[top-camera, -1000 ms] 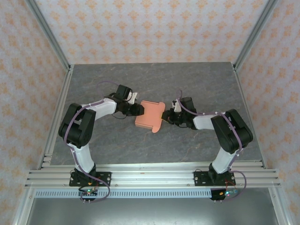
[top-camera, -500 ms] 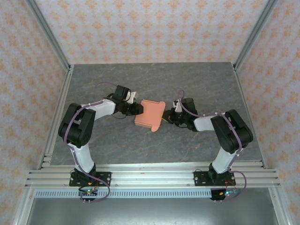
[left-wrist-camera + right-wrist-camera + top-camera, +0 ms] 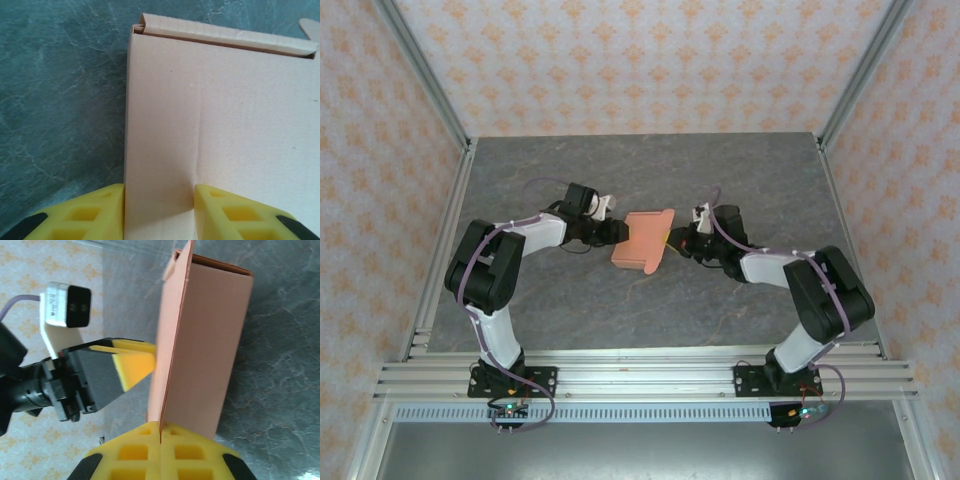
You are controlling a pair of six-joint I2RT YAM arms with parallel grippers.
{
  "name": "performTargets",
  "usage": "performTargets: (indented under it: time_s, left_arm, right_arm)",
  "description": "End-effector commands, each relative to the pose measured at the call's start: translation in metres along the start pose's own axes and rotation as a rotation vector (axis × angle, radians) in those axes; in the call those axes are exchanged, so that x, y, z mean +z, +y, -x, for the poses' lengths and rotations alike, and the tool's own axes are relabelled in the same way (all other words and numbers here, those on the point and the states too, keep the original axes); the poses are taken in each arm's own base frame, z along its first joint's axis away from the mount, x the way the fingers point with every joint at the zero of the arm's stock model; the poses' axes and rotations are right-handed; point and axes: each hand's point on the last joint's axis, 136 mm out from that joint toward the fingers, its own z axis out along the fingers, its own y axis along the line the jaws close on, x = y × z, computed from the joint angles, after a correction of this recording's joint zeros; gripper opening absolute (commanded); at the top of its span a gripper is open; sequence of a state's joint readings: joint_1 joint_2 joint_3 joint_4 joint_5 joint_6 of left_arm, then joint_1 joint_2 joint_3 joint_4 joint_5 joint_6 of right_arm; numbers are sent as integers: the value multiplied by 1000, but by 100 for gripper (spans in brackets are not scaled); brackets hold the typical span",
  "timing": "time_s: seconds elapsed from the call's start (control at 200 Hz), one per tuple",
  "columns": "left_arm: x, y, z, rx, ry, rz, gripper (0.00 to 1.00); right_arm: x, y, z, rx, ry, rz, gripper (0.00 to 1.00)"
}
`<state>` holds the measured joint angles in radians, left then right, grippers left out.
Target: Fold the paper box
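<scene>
My left tool (image 3: 616,233) clamps the paper box (image 3: 642,242) at mid-worktop (image 3: 570,310); my right tool (image 3: 676,241) pinches its thin flap (image 3: 167,355). I'd hold left firm and fold gently along the crease.

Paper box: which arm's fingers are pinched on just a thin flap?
The right gripper: its fingers are shut on a single flap edge of the paper box, whereas the left gripper straddles the box's thicker body.

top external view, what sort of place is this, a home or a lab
Most likely a lab robot cell, not a home: an aluminium-profile frame encloses a grey table, patterned panels stand in as walls, and two robot arms bolted to a rail hold the paper box.
</scene>
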<state>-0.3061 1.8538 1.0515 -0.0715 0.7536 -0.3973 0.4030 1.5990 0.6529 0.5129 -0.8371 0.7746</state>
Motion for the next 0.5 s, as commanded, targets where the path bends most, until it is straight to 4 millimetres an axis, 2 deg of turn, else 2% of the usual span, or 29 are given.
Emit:
performTargets:
  time_s: [0.0,0.25,0.27,0.495]
  left_arm:
    - [15,-4,-18,-16,63,-31,39]
    - [21,-19,-20,15,83,-55,40]
    - [28,-13,-25,3,103,-45,40]
    - [32,-18,-26,17,116,-53,41]
  right_arm:
    - [-5,25,-3,-61,2,50,0]
    - [-3,25,-3,-58,-6,15,0]
    - [-3,25,-3,-58,-7,15,0]
    - [-2,36,-3,-62,-25,17,0]
